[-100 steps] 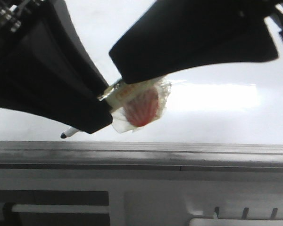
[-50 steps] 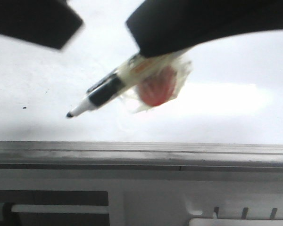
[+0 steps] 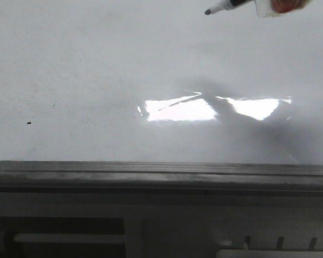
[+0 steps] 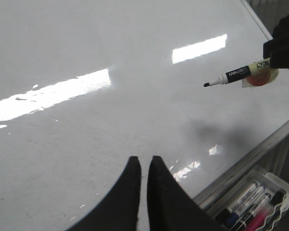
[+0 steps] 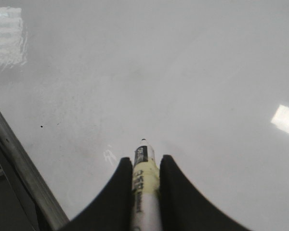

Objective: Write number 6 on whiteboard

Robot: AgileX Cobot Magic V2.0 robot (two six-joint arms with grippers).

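No number 6 on the whiteboard (image 3: 97,64) yet: surface is blank, glossy, faintly smudged, w/ only a small black speck (image 3: 29,123) at lower left of front view. Board fills most of every view; grey ledge (image 3: 161,174) runs along its lower edge in front view.

Marker (image 4: 233,76) sits at upper right of front view and right edge of left wrist view, tip (image 4: 206,85) bare and hanging above the board, not touching as far as I can tell; its shadow falls apart from the tip. Right claw (image 5: 143,166) is clamped on the marker barrel, fingers either side, tip poking out ahead. Barrel is wrapped in tape w/ a red blob at the grip end.

Left claw (image 4: 143,166) has fingers nearly together, holding nothing, hovering over the board.

Handling, my guess: marker is light, stiff, slick plastic; the tape wrap prob. helps grip. Hold is near the rear end, good for control. Board is hard and slippery, so light pressure is enough.

Tray of spare markers (image 4: 250,204) at lower right of left wrist view.
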